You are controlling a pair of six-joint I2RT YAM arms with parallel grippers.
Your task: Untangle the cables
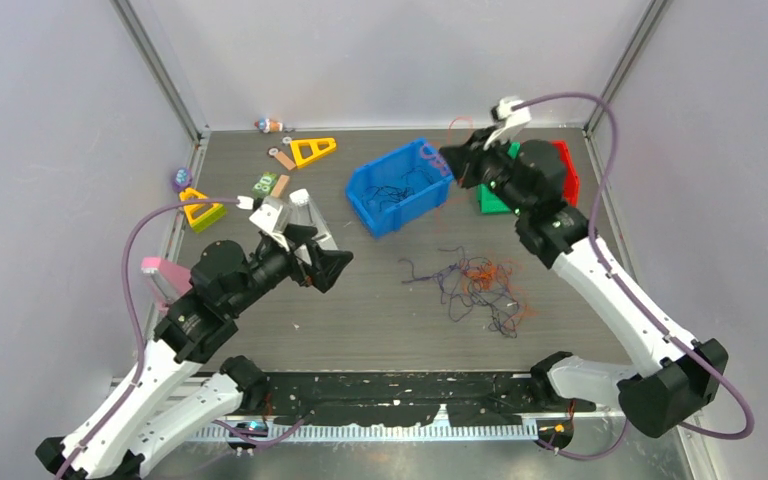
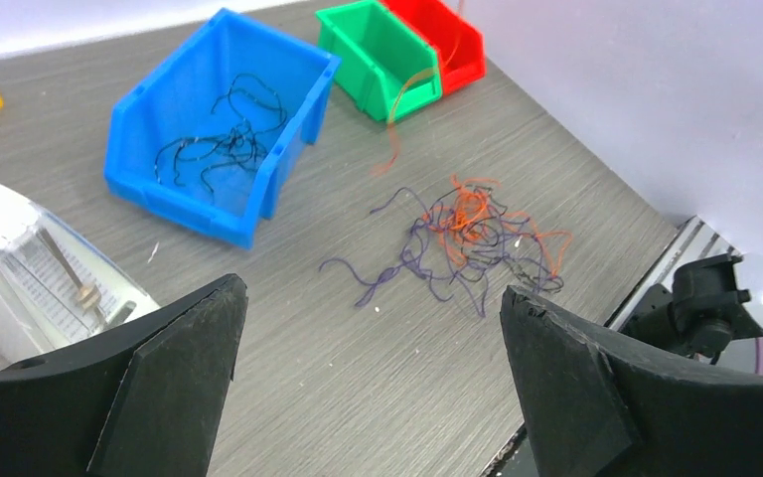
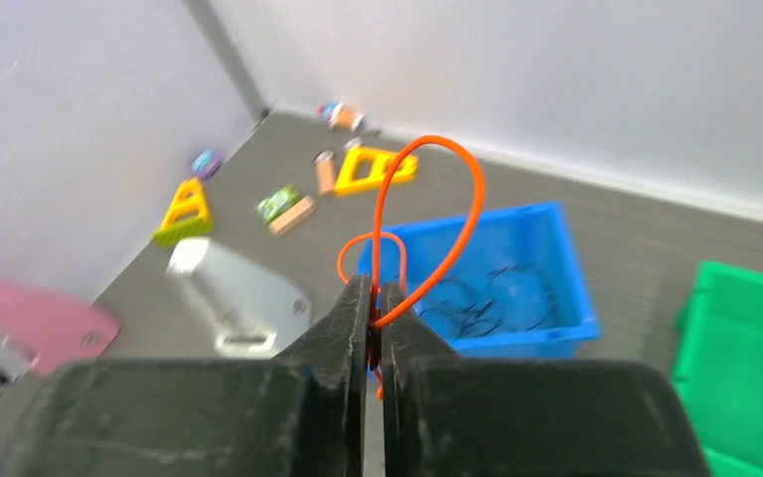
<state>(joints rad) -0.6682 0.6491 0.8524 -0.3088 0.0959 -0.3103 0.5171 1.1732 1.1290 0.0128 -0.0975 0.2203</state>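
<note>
A tangle of thin orange, purple and black cables (image 1: 478, 285) lies on the table right of centre; it also shows in the left wrist view (image 2: 467, 238). Several black cables (image 1: 400, 190) lie in the blue bin (image 1: 372, 211). My right gripper (image 1: 448, 160) hangs over the blue bin's right end, shut on an orange cable (image 3: 427, 224) that loops up from its jaws. My left gripper (image 1: 328, 268) is open and empty, left of the tangle and above the table, its fingers (image 2: 174, 378) wide apart.
A green bin (image 2: 382, 55) and a red bin (image 2: 447, 40) stand at the back right. A white metronome-like block (image 1: 295, 215) is beside the left gripper. Yellow triangles (image 1: 312, 150), small blocks and a pink piece (image 1: 165, 275) lie at the left.
</note>
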